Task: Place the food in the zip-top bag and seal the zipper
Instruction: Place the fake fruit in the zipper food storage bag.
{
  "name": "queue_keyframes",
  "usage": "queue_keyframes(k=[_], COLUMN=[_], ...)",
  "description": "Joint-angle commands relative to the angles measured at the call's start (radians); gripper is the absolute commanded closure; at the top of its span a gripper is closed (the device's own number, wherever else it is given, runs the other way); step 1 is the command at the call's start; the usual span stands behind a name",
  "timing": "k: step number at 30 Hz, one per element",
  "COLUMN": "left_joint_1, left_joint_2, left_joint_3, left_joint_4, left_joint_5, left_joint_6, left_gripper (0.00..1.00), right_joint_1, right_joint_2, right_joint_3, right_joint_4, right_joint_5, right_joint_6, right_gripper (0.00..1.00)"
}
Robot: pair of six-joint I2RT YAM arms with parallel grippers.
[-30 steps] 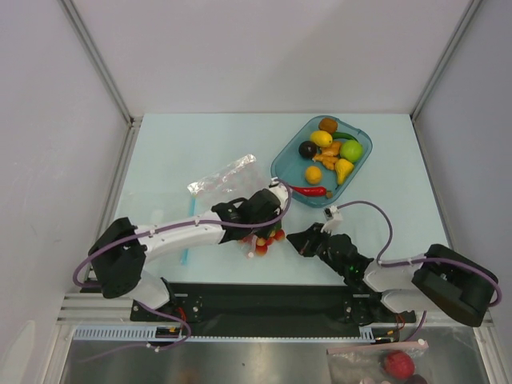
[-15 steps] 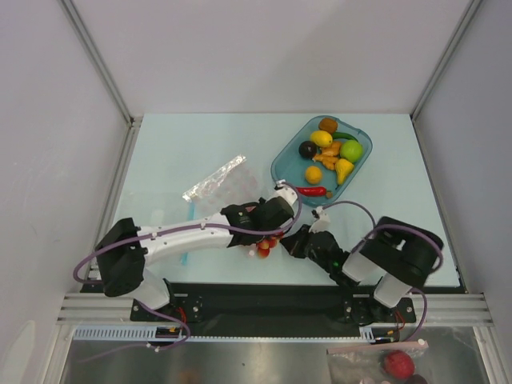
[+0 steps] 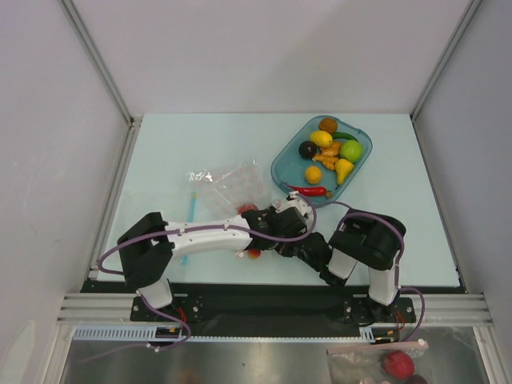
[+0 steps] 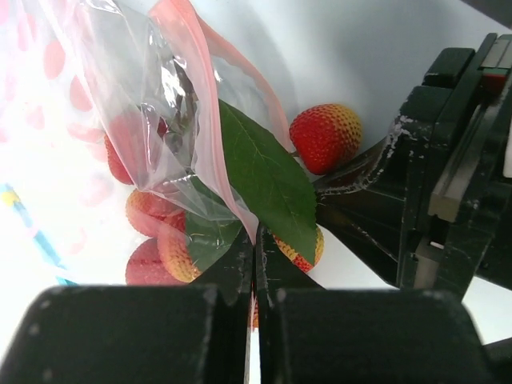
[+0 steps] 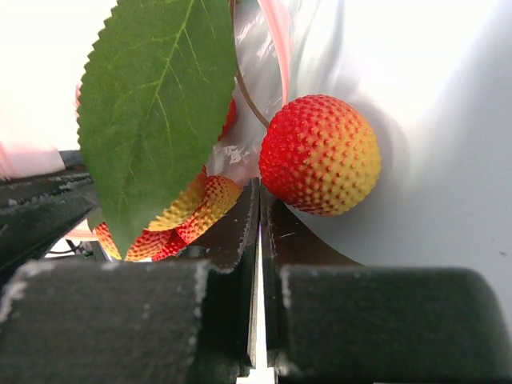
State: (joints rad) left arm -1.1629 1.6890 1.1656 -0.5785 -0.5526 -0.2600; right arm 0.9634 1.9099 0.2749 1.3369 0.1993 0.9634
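Pale table (image 3: 160,160): left gripper (image 4: 254,250) pinching zip-top bag (image 4: 144,96), right gripper (image 5: 258,196) closed, berries (image 5: 320,154) half-hidden behind leaf (image 5: 152,96)

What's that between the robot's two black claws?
A cluster of bumpy red berries with a green leaf, lying at the mouth of the zip-top bag; the left wrist view shows it.

Robot lab enclosure, white panel walls (image 3: 272,48), aluminium frame posts (image 3: 96,60)

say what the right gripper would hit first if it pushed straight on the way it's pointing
Almost at once the red berry: it sits right at the closed tips of the right gripper, slightly off centre. Beyond it lies the pink zipper, though depth is unclear.
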Motion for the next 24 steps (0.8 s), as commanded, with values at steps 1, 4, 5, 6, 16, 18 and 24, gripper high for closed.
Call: queue_keyframes(k=[1,4,5,6,16,18,24], left_joint_1=[-0.009,-0.017,-0.02,-0.02,-0.018,-0.017,-0.003], left_joint_2=[-0.003,-0.034,-0.038,-0.051,-0.139,-0.163,-0.169], left_joint_3=[0.043,0.034,0.032,0.029,-0.024,-0.033,-0.035], left_joint_4=[-0.004,0.008,0.009,0.011,0.097,0.114,0.095], left_joint_5=[-0.024,-0.01,-0.01,-0.01,0.203,0.238,0.212], left_joint_6=[0.01,0.011,0.011,0.011,0.03,0.03,0.021], left_gripper=[1.0,1.0,1.0,1.0,1.0,1.0,1.0], right_joint_1=[0.011,0.014,0.02,0.023,0.026,0.02,0.006], right_joint_2=[-0.021,-0.046,-0.054,-0.069,-0.112,-0.112,-0.179], right_joint_3=[-0.023,-0.02,-0.02,-0.019,-0.005,-0.008,-0.04], right_joint_4=[0.249,0.251,0.251,0.251,0.248,0.248,0.175], right_joint_5=[0.055,0.051,0.058,0.061,0.088,0.092,0.091], right_joint_6=[-0.063,-0.083,-0.083,-0.092,-0.094,-0.089,-0.084], right_gripper=[1.0,1.0,1.0,1.0,1.0,1.0,1.0])
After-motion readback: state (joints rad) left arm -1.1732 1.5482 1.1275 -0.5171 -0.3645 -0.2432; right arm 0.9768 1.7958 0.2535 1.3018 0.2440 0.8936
